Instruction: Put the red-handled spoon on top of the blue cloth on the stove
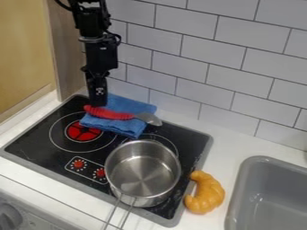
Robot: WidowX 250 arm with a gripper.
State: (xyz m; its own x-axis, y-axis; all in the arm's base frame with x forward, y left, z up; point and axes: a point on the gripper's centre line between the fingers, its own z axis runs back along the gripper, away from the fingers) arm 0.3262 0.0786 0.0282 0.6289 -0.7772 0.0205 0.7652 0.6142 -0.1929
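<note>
The black gripper (pixel 98 102) hangs down at the upper left, over the back left of the stove. Just below its tip is the red handle of a spoon (pixel 110 113), whose grey metal bowl points right. Whether the gripper touches the handle I cannot tell. The spoon lies across a folded blue cloth (pixel 124 127) on the stove's back part. In front of the cloth, to the right, a steel pot (pixel 142 173) stands on the stove, empty, its wire handle pointing to the front.
The black stove top (pixel 36 143) has a red-marked burner at left and two red knobs in front. An orange croissant (pixel 205 192) lies on the white counter by the stove's right edge. A grey sink (pixel 255 162) is at the right. A tiled wall rises behind.
</note>
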